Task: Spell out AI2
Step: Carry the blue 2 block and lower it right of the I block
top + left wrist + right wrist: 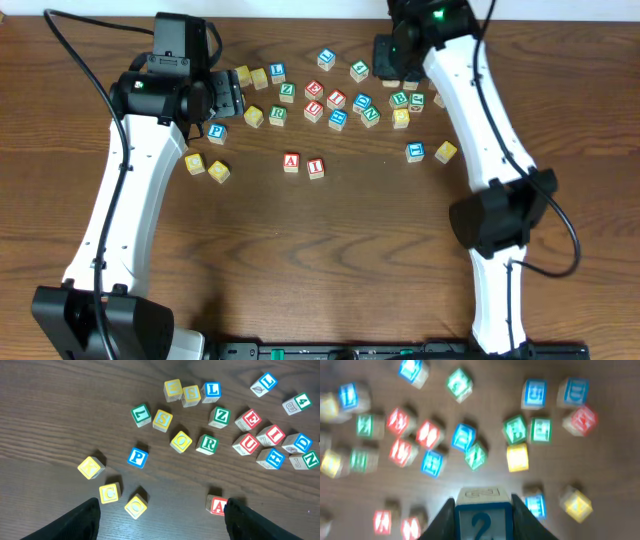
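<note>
Many loose blocks point(337, 99) behind A point(291, 162), I point(316, 167) | right gripper point(482, 507) clamps 2 block point(483, 524) | left gripper point(160, 519) wide — empty

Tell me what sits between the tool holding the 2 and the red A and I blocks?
Loose letter blocks lie between the right tool and the A block and I block, in the overhead view.

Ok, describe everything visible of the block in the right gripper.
The 2 block is a pale, wooden-looking cube. The face toward the camera has a blue frame around a blue 2; the face above carries a faint outlined mark. Dark fingers of the right gripper press two opposite sides, holding it square. Its lower edge is out of frame.
</note>
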`<state>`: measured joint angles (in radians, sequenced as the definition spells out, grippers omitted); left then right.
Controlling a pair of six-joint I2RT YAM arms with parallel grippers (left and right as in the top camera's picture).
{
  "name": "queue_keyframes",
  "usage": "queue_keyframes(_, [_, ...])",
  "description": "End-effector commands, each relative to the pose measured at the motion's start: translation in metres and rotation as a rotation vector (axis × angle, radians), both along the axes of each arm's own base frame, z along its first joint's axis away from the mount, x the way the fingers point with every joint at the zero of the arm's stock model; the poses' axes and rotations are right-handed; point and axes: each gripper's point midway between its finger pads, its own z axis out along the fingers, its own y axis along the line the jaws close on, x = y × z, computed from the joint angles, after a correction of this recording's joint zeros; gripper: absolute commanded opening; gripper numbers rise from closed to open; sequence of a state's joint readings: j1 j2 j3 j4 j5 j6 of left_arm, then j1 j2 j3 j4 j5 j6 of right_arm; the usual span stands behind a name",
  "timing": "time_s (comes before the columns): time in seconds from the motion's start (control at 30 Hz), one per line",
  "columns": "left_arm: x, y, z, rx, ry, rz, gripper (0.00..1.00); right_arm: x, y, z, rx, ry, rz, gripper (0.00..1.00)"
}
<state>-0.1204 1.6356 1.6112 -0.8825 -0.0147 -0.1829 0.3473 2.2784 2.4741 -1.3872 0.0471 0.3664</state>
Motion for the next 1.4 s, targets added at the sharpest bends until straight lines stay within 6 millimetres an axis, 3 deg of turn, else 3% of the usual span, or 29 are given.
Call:
queue_keyframes(0.0, [0.001, 0.003, -0.006, 0.017, 0.013, 0.009, 0.78, -0.026, 0.019, -0.018, -0.012, 0.107, 0.056, 0.11])
queue_keyframes(0.17, [0.001, 0.005, -0.006, 0.023, 0.010, 0.012, 0.78, -0.056, 0.042, -0.053, -0.066, 0.224, 0.116, 0.14])
queue_keyframes(0.4, [0.002, 0.005, -0.005, 0.027, 0.008, 0.010, 0.78, -0.082, 0.067, -0.108, -0.103, 0.304, 0.133, 0.14])
queue_keyframes(0.57, [0.002, 0.010, -0.005, 0.052, 0.006, 0.027, 0.78, -0.088, 0.090, -0.148, -0.096, 0.276, 0.169, 0.12])
queue_keyframes(0.67, [0.002, 0.010, -0.005, 0.052, 0.005, 0.027, 0.78, -0.086, 0.091, -0.164, -0.112, 0.248, 0.123, 0.13])
queue_keyframes(0.87, [0.002, 0.010, -0.005, 0.052, 0.006, 0.027, 0.78, -0.088, 0.089, -0.180, -0.116, 0.239, 0.112, 0.13])
queue_keyframes(1.17, [0.002, 0.010, -0.005, 0.052, 0.007, 0.027, 0.78, -0.090, 0.091, -0.183, -0.112, 0.244, 0.102, 0.16])
queue_keyframes(1.37, [0.000, 0.010, -0.006, 0.053, 0.015, 0.027, 0.78, -0.092, 0.093, -0.183, -0.109, 0.245, 0.107, 0.33])
